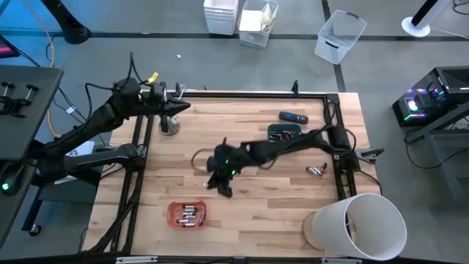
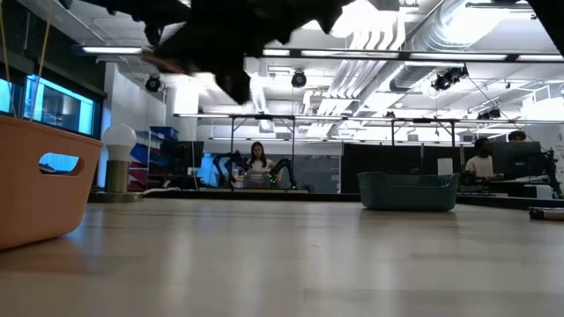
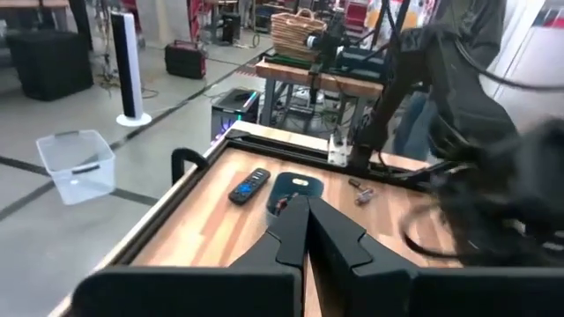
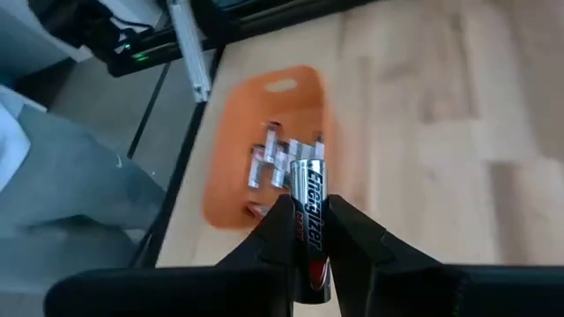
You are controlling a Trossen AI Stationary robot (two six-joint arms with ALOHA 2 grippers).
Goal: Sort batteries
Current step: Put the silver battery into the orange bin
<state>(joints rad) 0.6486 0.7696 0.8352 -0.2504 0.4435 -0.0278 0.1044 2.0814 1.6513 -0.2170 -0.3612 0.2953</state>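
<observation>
Bright overhead light, perhaps motion-blurred.

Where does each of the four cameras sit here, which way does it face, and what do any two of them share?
High view: above the table, looking straight down; both arms show, the right gripper near the orange tray.
Low view: at table-top height, facing the room; a dark arm overhead, the orange tray's wall at the side.
Left wrist view: on the left arm, looking across the table past the shut left gripper to the remote and the teal tray.
Right wrist view: on the right arm, looking down; its fingers hold a battery above the orange tray.
Shared: high and right wrist views both show that tray's batteries.
</observation>
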